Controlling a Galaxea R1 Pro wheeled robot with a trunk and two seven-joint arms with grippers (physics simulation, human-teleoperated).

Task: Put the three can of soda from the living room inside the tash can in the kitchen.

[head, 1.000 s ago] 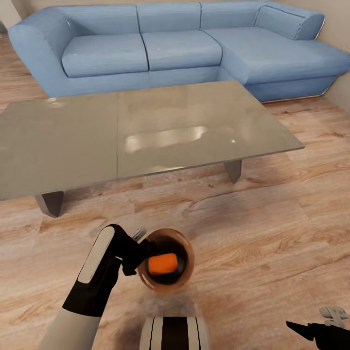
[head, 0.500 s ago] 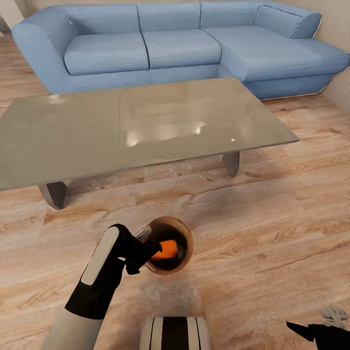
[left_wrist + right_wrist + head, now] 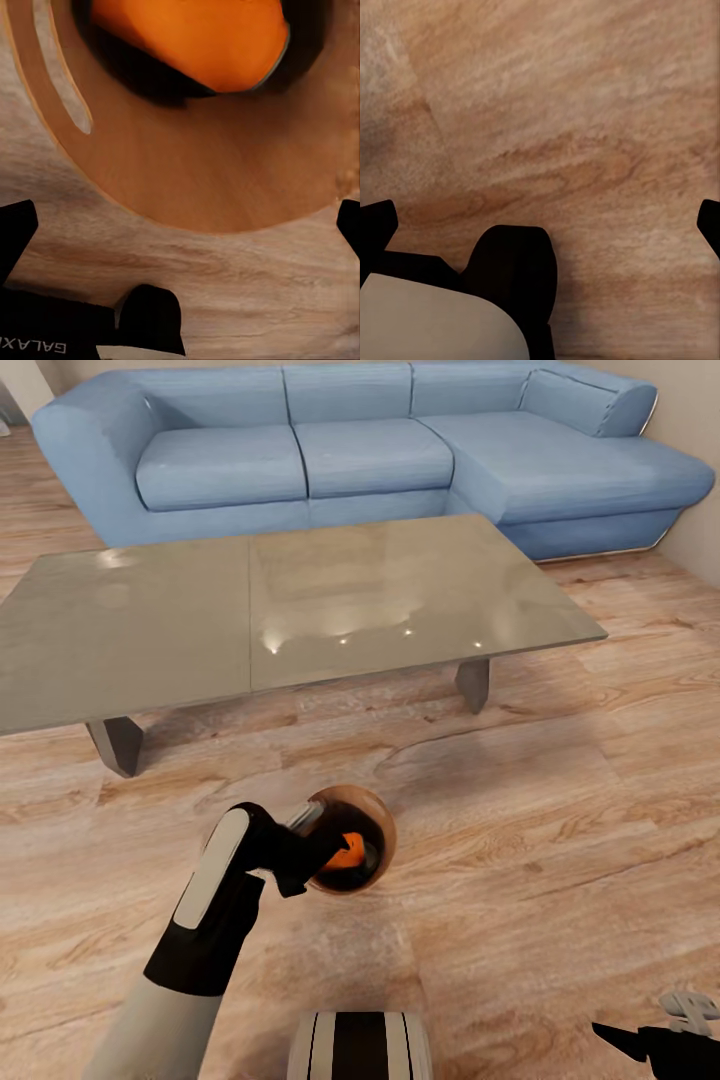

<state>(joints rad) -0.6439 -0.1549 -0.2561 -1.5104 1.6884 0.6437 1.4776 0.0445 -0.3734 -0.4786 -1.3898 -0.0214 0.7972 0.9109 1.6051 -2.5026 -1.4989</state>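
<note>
Can (image 3: pixel 349 852) lies inside the bin (image 3: pixel 371 818), orange against its dark inside, just ahead of my left pincer (image 3: pixel 312 857), whose fingers stand wide apart beside the bin's wall. My right pincer (image 3: pixel 672 1028) hangs wide open over bare floor (image 3: pixel 585 112), well apart from the bin.

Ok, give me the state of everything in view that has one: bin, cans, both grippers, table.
Trash can: on the wood floor by the left gripper, upright, its dark inside visible to the head camera.
Soda can: inside the trash can, lying on its side.
Left gripper: at the trash can's rim; grip unclear.
Right gripper: over bare floor, open, holding nothing.
Low grey table: standing, nothing on top.
</note>
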